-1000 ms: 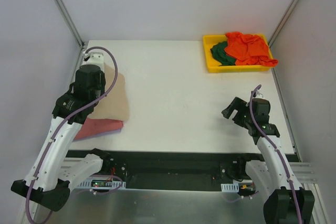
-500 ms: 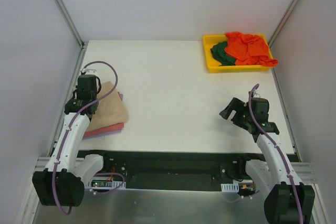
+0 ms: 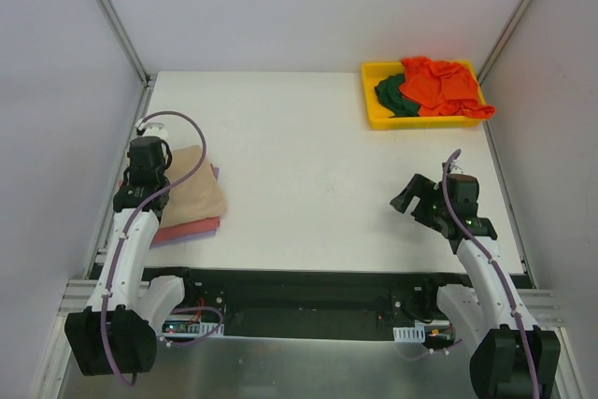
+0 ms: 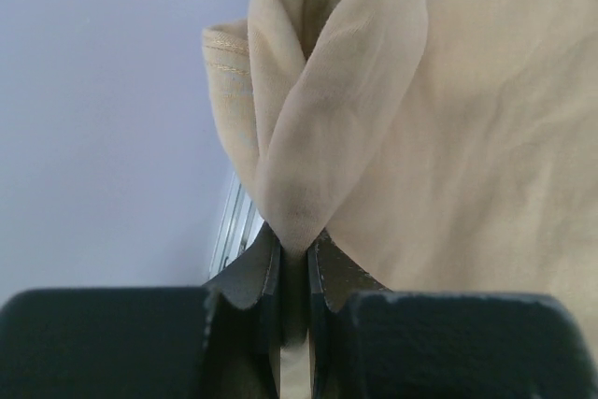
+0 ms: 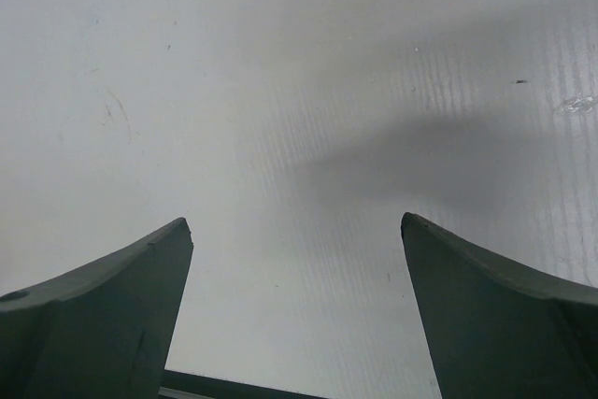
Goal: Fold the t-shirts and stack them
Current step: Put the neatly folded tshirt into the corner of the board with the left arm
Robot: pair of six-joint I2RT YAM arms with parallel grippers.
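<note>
**Tan t-shirt, fold pinched, atop the stack at the near-left of the surface**

Left jaws: closed tight on a raised fold of the tan cloth, which loops up between them. This looks like a hold for drawing or settling the folded shirt square on the pile. Beneath it lies the dusty-red t-shirt, its near edge showing. A sliver of the lavender t-shirt peeps out at the near and right sides. Right jaws: spread wide and holding nothing, poised over bare surface at the near right, well apart from the stack and apparently kept clear. The orange-red t-shirt and dark green t-shirt are heaped unfolded in the yellow bin at the far-right corner, evidently awaiting their turn.
</note>
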